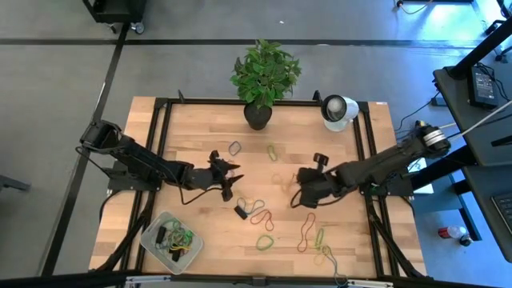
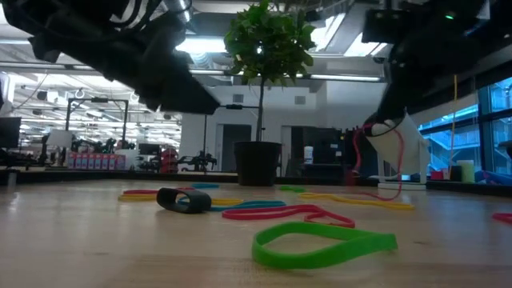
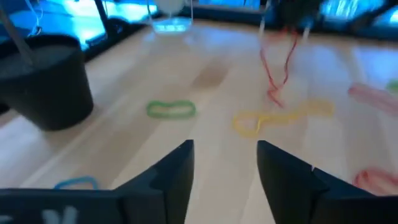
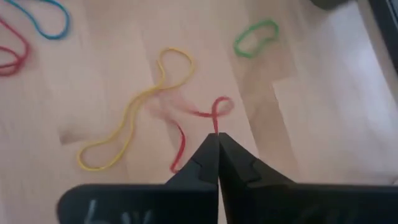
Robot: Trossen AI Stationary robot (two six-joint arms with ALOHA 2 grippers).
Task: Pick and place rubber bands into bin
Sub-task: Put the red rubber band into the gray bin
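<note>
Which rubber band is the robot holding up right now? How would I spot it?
Find the plant pot at the table's far edge, then the right gripper in front of it. The red rubber band dangles from its shut fingers, the only band lifted up.

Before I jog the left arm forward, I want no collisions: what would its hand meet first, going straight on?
Nothing close: bare table lies ahead of the open left hand, then probably the red rubber band hanging from the right gripper, though depth is unclear.

Red rubber band (image 4: 198, 122) in dark right gripper (image 4: 217, 144); yellow band (image 4: 138, 106), green band (image 4: 254, 37), blue band (image 4: 43, 17) on pale wood tabletop (image 1: 192, 144); translucent whitish bin (image 1: 152, 236); green plant (image 1: 264, 70).
</note>
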